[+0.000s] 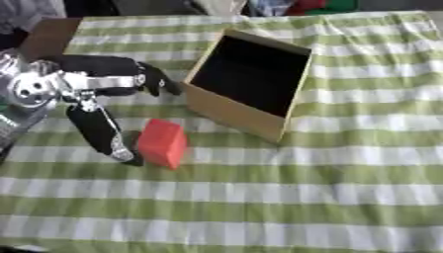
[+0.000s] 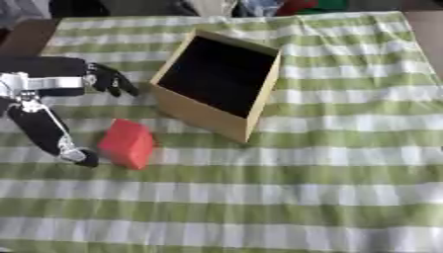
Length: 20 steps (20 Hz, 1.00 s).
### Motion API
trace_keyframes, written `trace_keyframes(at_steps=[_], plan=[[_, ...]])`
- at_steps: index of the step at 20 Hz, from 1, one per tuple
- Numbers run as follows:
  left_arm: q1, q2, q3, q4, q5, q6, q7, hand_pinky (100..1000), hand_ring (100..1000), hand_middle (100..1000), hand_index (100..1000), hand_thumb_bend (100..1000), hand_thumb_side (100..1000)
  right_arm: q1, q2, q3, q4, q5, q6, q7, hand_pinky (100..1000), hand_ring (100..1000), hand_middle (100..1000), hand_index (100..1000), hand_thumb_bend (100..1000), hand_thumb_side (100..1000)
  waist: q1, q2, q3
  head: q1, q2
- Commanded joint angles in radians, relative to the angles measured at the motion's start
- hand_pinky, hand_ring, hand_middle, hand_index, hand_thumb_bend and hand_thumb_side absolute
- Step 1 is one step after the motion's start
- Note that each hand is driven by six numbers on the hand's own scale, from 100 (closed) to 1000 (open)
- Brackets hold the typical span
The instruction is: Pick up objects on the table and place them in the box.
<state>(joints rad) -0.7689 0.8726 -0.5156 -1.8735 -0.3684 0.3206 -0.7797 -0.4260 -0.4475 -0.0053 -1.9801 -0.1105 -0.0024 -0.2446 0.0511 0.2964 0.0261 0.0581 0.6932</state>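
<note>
A red block point(image 1: 162, 143) lies on the green-and-white checked cloth, left of the middle. Behind it and to its right stands an open cardboard box point(image 1: 248, 84) with a dark inside. My left hand point(image 1: 95, 94) comes in from the left with its fingers spread: the thumb point(image 1: 104, 132) reaches down toward the block's left side, and the fingers point(image 1: 149, 79) stretch out above the block toward the box's left wall. The block sits lower than the thumb and fingers, held by neither. My right hand shows in neither view.
The checked tablecloth point(image 1: 286, 197) covers most of the table. A brown table corner point(image 1: 48, 35) shows at the far left. Coloured things lie past the far edge point(image 1: 303, 6).
</note>
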Motion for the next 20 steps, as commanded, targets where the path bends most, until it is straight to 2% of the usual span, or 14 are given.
trace_keyframes(at_steps=[1, 3, 4, 9, 10, 20], plan=[[-0.021, 0.012, 0.003, 0.01, -0.016, -0.007, -0.004, 892, 882, 896, 939, 652, 100, -0.009, -0.019, -0.002, -0.02, -0.008, -0.001, 0.003, 880, 724, 716, 875, 100, 594, -0.002, -0.02, 0.0, 0.003, 0.002], [-0.021, 0.011, 0.002, 0.014, -0.017, -0.01, -0.002, 892, 882, 896, 939, 652, 100, -0.009, -0.019, -0.002, -0.02, -0.008, -0.001, 0.003, 880, 724, 716, 875, 100, 594, -0.002, -0.02, 0.0, 0.003, 0.002], [-0.021, 0.01, -0.002, 0.02, -0.021, -0.009, -0.004, 895, 882, 861, 895, 660, 100, -0.009, -0.018, -0.002, -0.02, -0.008, -0.001, 0.003, 881, 724, 717, 876, 100, 595, -0.001, -0.019, -0.001, 0.004, 0.002], [-0.03, -0.013, -0.032, 0.059, -0.063, -0.017, -0.011, 896, 881, 857, 894, 660, 100, -0.008, -0.016, -0.002, -0.02, -0.009, 0.001, 0.003, 881, 724, 717, 876, 100, 595, -0.002, -0.017, -0.001, 0.005, 0.0], [-0.03, -0.016, -0.034, 0.063, -0.066, -0.02, -0.012, 902, 875, 794, 870, 660, 100, -0.007, -0.016, -0.002, -0.02, -0.009, 0.001, 0.003, 882, 725, 717, 877, 100, 597, -0.002, -0.017, -0.001, 0.005, 0.0], [-0.037, -0.073, -0.064, 0.123, -0.105, -0.009, -0.006, 908, 870, 783, 879, 624, 100, -0.006, -0.012, -0.001, -0.02, -0.011, 0.001, 0.005, 883, 725, 716, 877, 100, 598, -0.004, -0.016, 0.001, 0.013, 0.001]])
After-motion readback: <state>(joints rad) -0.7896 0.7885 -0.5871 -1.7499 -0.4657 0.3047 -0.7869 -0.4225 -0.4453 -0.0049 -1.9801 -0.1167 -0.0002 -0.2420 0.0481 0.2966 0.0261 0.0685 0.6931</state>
